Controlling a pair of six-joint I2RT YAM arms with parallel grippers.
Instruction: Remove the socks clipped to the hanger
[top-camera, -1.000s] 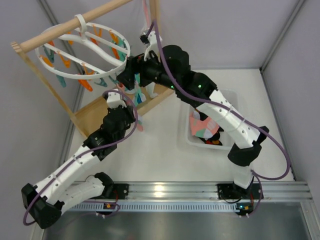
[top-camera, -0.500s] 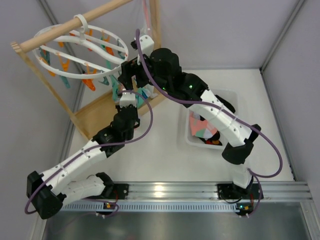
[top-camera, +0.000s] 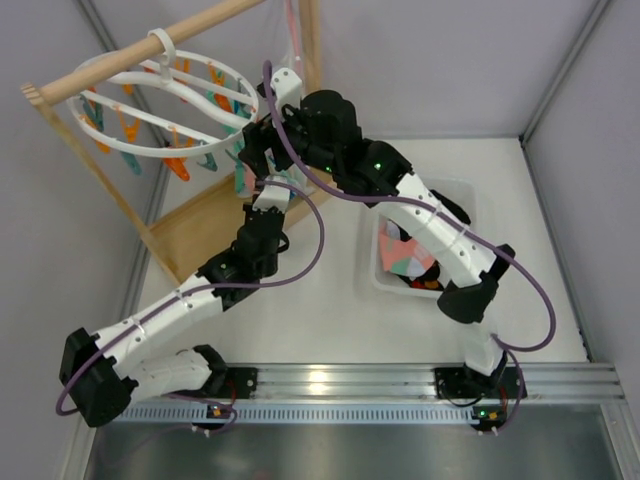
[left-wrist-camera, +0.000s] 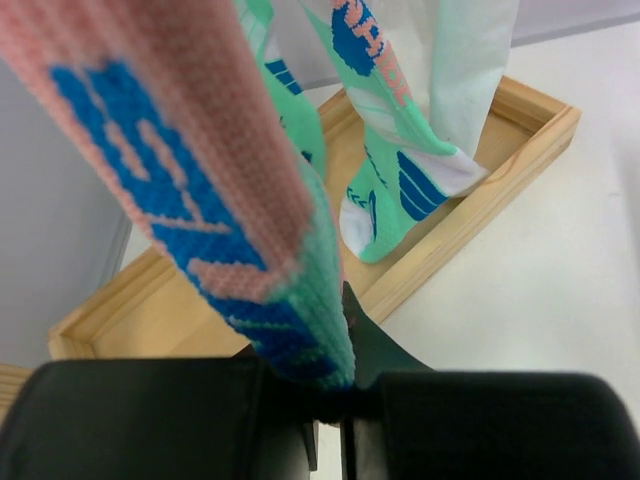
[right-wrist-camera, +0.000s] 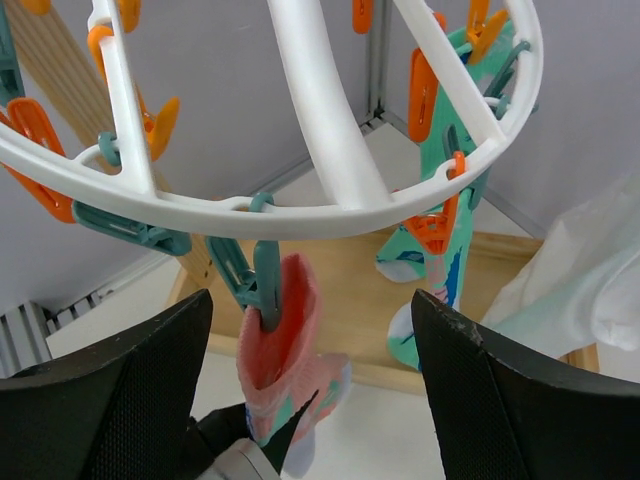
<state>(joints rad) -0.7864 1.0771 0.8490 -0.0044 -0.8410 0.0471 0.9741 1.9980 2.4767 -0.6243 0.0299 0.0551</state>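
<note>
The hanger (top-camera: 130, 150) is a white ring with orange and teal clips, hooked on a wooden rail. In the right wrist view a pink sock (right-wrist-camera: 290, 350) with teal and blue patches hangs from a teal clip (right-wrist-camera: 255, 285) under the ring (right-wrist-camera: 320, 215). My left gripper (left-wrist-camera: 335, 400) is shut on that sock's (left-wrist-camera: 200, 180) lower end. My right gripper (right-wrist-camera: 310, 300) stands open just below the ring, one finger on each side of the clip and sock, touching neither. A mint sock (right-wrist-camera: 430, 270) hangs from an orange clip (right-wrist-camera: 432, 225) further along.
The wooden rail (top-camera: 150, 50) stands on a wooden base frame (left-wrist-camera: 480, 190) right under the hanging socks. A white bin (top-camera: 460, 195) holding loose socks (top-camera: 410, 255) sits on the table to the right. Both arms crowd the ring's right edge.
My left arm turned, its gripper staying almost in place and still holding the sock. The right gripper sank a little at the ring's edge, jaws slightly narrower. The hanger swung and tilted.
</note>
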